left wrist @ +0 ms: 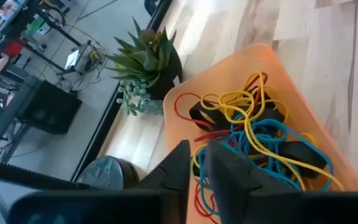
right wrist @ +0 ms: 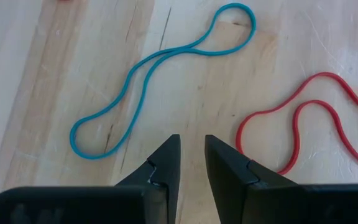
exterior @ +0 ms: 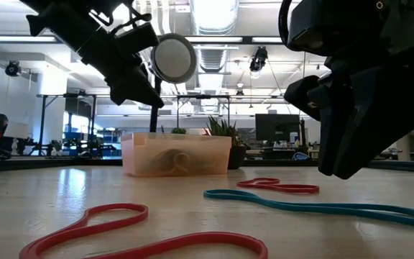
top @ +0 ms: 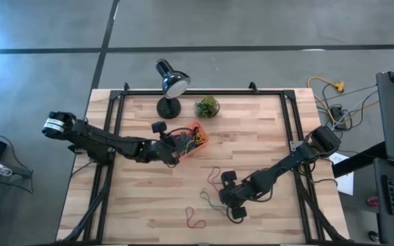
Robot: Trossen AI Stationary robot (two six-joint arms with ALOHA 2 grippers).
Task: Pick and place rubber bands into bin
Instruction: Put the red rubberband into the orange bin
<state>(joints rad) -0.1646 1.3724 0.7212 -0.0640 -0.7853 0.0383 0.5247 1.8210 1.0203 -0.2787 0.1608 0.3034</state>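
Note:
The orange-red bin [top: 202, 137] stands on the table's far middle and holds a tangle of yellow, blue, red and black rubber bands [left wrist: 253, 134]. My left gripper [top: 176, 156] hovers over the bin's left end [left wrist: 194, 165], its fingers a narrow gap apart and empty. My right gripper [top: 232, 205] hovers above the table's near middle, narrowly open and empty [right wrist: 191, 149]. A teal band [right wrist: 148, 68] and a red band [right wrist: 303, 124] lie flat on the wood just ahead of it. Another red band [top: 195, 220] lies nearer the front edge.
A black desk lamp [top: 169, 82] and a small green potted plant [top: 207, 106] stand at the far edge, just behind the bin. Black rails run along the table's left and right sides. The wood around the loose bands is bare.

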